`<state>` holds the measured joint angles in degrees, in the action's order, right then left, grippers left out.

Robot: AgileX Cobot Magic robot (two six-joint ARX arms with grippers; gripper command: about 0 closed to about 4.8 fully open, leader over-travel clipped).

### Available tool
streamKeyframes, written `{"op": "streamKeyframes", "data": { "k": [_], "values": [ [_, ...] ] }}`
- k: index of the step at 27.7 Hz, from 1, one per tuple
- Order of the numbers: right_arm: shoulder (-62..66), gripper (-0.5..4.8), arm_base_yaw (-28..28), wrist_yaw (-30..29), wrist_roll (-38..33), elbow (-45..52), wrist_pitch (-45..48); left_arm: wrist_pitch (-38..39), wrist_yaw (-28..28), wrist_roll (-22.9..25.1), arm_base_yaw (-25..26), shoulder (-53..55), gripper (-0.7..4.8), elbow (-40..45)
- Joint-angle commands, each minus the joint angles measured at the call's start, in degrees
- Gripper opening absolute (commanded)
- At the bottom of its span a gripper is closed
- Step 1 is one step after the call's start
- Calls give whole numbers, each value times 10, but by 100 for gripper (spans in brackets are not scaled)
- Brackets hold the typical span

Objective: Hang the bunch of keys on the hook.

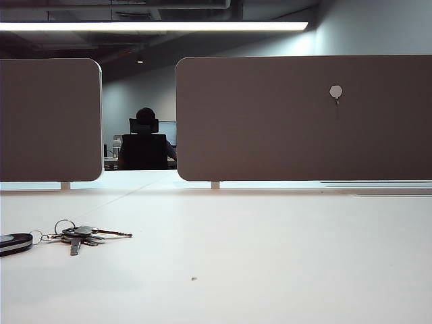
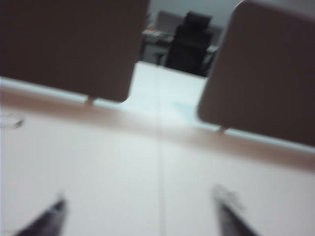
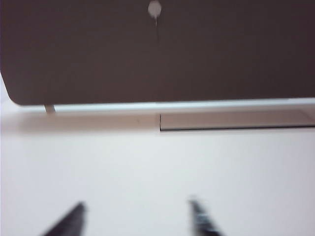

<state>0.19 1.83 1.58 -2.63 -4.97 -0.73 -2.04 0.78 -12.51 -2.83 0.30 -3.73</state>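
Note:
The bunch of keys (image 1: pixel 79 235) lies flat on the white table at the near left of the exterior view, its silver keys fanned out beside the black oval fob (image 1: pixel 13 242). The hook (image 1: pixel 335 92), a small pale hexagon with a thin prong below, sits high on the right dark panel (image 1: pixel 270 121); the right wrist view shows the hook (image 3: pixel 154 8) too. My left gripper (image 2: pixel 140 204) is open over bare table, and a faint wire ring (image 2: pixel 12 120) shows far to one side. My right gripper (image 3: pixel 137 206) is open, well above the table, facing the panel. Neither gripper appears in the exterior view.
Two upright dark panels stand along the table's far edge, the left one (image 1: pixel 50 121) and the right one, with a gap between them. Through the gap I see a person in a black office chair (image 1: pixel 144 142). A thin flat plate (image 3: pixel 236 120) lies below the right panel.

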Motion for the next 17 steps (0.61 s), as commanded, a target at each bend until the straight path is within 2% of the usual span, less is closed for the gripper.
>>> {"op": "streamKeyframes", "data": {
  "k": [1,9,13,16,17],
  "values": [
    [0,479,2,-28,-3,-41,3,-14,75,-12,0,0,479,-35],
    [100,479,5,-216,-2,-144,29,1,162,-12,-1,60,479,-142],
    [196,479,45,-238,2,-189,59,49,188,-12,-1,138,479,-198],
    [275,479,102,-238,41,-225,60,111,198,-8,-1,190,479,-241],
    [306,479,128,-238,61,-240,60,129,209,7,-1,209,479,-254]
  ]
}}
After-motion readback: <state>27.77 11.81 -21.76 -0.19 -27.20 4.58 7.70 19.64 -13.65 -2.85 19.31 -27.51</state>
